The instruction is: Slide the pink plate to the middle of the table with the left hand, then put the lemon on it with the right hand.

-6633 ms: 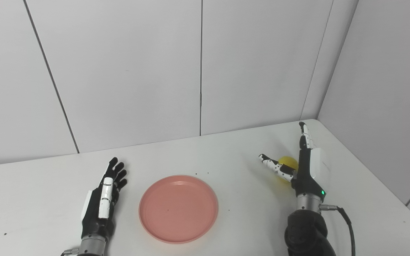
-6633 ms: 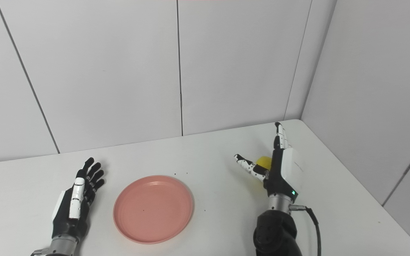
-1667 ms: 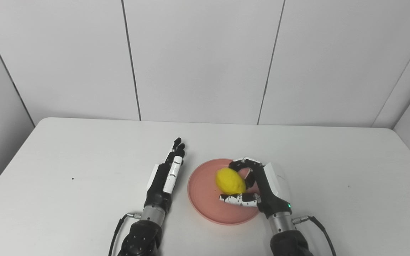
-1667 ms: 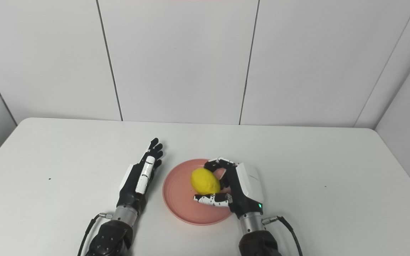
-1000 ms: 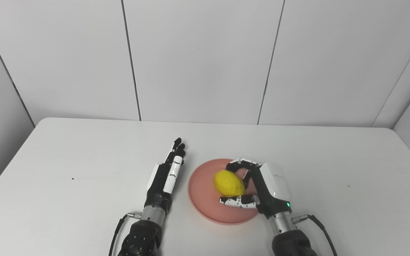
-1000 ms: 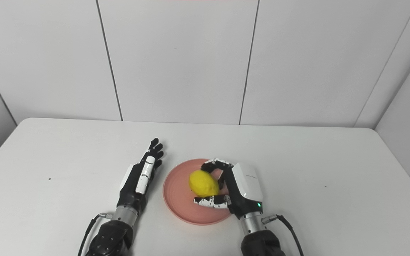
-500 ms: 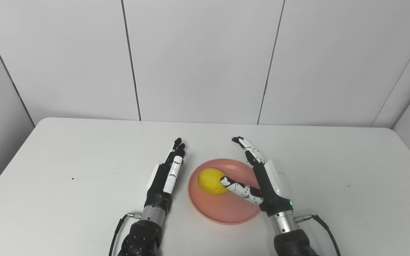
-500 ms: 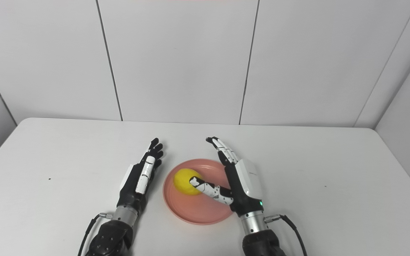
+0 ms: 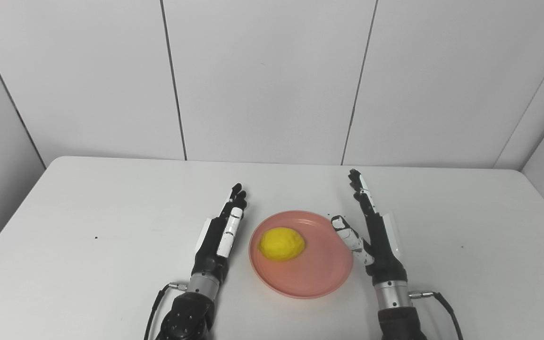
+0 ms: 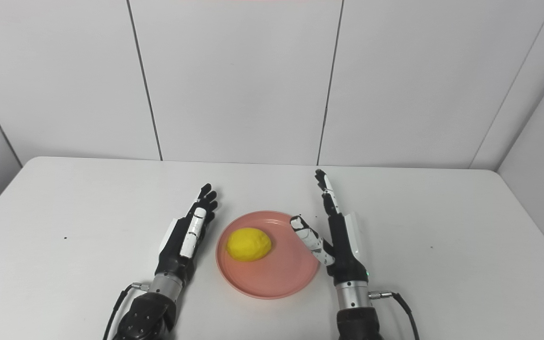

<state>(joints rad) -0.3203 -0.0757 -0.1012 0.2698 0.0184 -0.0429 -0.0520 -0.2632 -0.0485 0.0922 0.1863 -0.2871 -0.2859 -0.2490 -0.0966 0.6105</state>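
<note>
My right hand (image 9: pixel 376 236) is spread wide and holds nothing, standing on edge just beside the right rim of the pink plate (image 9: pixel 319 283). The lemon (image 9: pixel 282 244) lies on the plate's left half, free of any fingers. As I judge it, the job now is simply to draw clear: I should lift away to the right, keeping my thumb off the rim (a nudge could set the lemon rolling). My left hand (image 9: pixel 219 233) stands on edge and open, empty, just beside the plate's left edge. The white table (image 9: pixel 88 212) around is bare apart from a few dark specks, so nothing blocks my retreat.
</note>
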